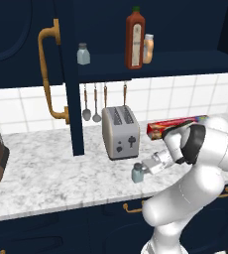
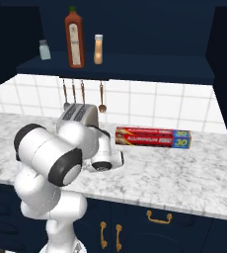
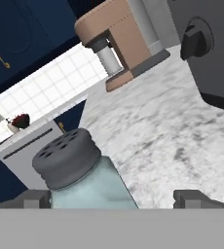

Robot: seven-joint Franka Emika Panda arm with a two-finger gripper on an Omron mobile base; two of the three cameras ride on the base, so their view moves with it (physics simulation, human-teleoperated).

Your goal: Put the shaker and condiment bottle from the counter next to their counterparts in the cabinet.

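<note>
In the hand view the shaker (image 3: 82, 177) loses its base to the bottom edge. In the right base view the arm's white body covers the toaster's (image 2: 76, 114) lower half. The foil box's (image 1: 173, 125) near end sits behind the forearm.

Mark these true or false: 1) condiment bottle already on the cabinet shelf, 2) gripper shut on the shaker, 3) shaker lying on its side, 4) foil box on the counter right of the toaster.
1) True: the condiment bottle stands beside the tall sauce bottle on the cabinet shelf.
2) False: the gripper is open, fingers either side of the shaker.
3) False: it stands upright on the counter.
4) True: the foil box lies right of the toaster.
</note>
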